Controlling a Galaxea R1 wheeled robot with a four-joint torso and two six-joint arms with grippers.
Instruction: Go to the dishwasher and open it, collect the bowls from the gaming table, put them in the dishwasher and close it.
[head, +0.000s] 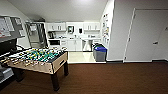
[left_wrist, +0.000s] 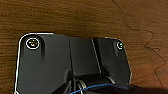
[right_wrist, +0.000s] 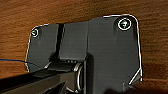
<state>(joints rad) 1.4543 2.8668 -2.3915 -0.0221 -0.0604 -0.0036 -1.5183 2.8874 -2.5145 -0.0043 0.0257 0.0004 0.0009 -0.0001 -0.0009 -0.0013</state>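
The dishwasher (head: 87, 45) sits far ahead of me in the kitchen nook, a silver-grey front set low among the white cabinets (head: 72, 45) along the far wall. More white cabinets (head: 57, 26) hang above the counter, and a black built-in appliance (head: 54, 42) with a dark window sits to the left of the lower doors. The nook has a pale floor (head: 78, 57). Nearer, at the right edge of that pale floor, stand two grey bins, the nearer one with a blue lid (head: 100, 53). To the right of them a white wall runs to a closed white door (head: 146, 35).

On the near left stands a football table (head: 37, 60) with a green field, rods and dark legs, on brown wood floor (head: 112, 77) that reaches across to me. A notice board (head: 10, 27) hangs on the left wall.

Both my wrist cameras look down on the same brown floor past my own dark plates. I cannot tell whether either of my pincers is spread or pressed together.
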